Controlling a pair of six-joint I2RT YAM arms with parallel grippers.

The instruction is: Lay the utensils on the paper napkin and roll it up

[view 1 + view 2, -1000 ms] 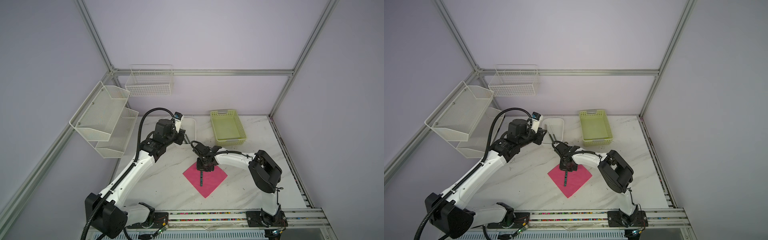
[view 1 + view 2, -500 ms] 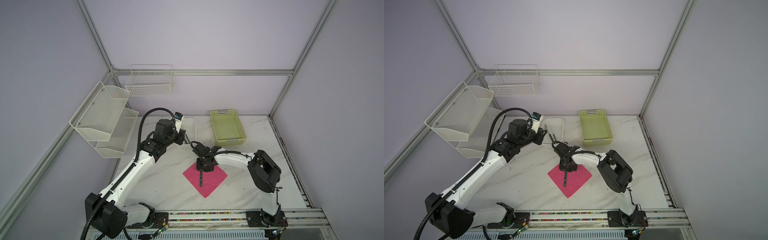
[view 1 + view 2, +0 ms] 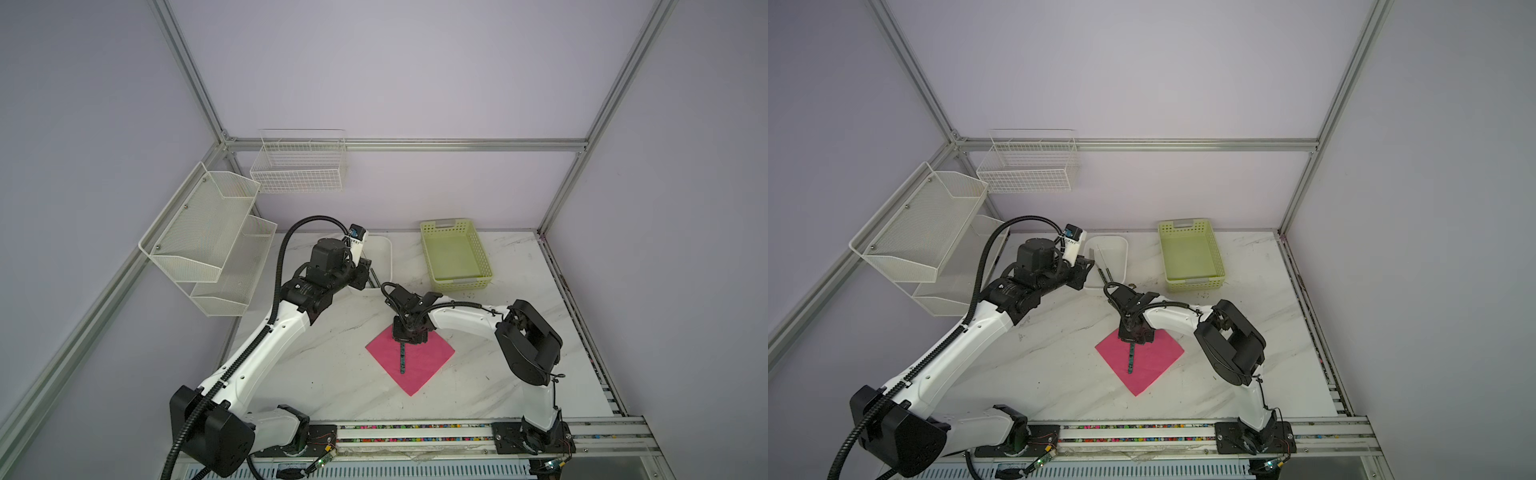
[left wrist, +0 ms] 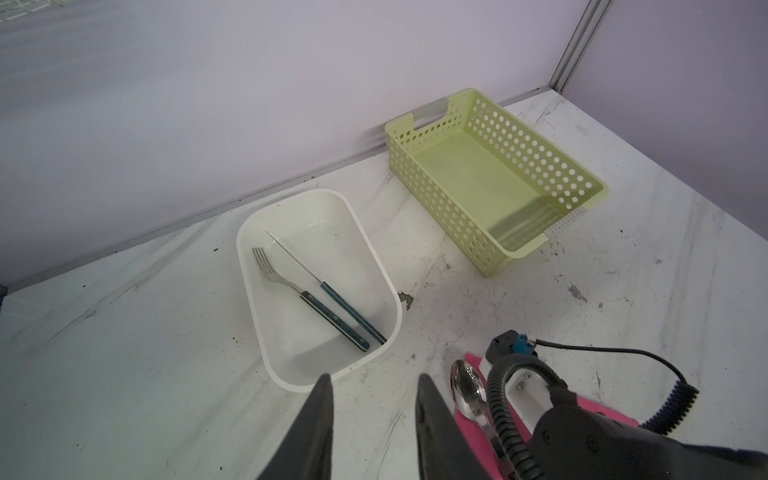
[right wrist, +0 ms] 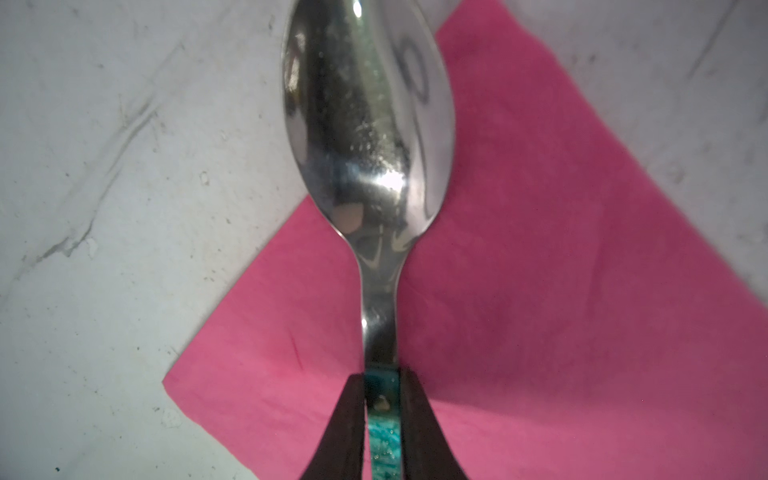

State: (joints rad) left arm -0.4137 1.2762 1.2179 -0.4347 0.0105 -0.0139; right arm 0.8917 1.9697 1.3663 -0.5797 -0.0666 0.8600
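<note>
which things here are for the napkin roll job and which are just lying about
Job: spoon, on the pink napkin; fork and knife, in the white tub.
Lying about: green basket, wire basket, mesh shelf rack.

Left tool (image 4: pixel 375 379) parted; right tool (image 5: pixel 381 376) narrow, maybe gripping.

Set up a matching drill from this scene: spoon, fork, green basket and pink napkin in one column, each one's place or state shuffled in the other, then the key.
Things
1. spoon
2. fork
3. green basket
4. pink napkin

Places or states
A. empty, near the back wall
B. spread flat on the marble table
C. inside the white tub
D. handle in the right claw, over the napkin

Pairs: 1-D, 2-C, 3-A, 4-B
</note>
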